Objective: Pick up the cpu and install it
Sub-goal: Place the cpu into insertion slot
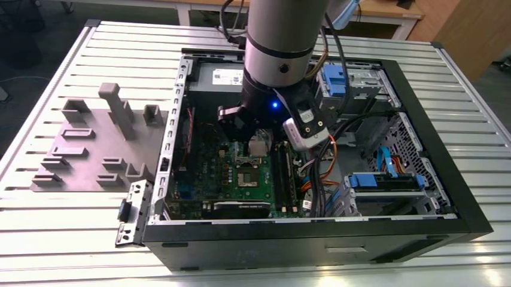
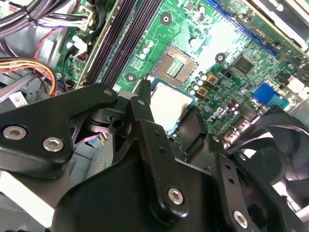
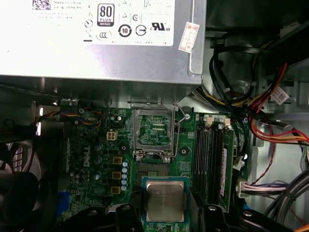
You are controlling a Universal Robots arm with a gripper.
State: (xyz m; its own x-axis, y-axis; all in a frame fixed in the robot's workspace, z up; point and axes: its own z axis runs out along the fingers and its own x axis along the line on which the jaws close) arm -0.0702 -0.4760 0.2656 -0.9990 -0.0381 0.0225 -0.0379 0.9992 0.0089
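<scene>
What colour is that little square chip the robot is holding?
The cpu has a silver-grey metal top with a teal rim, clearest in the first wrist view.

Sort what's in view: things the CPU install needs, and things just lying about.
Job in hand:
cpu, held in the gripper
socket
motherboard

Lying about:
fixture blocks
power supply
cables
fan
</scene>
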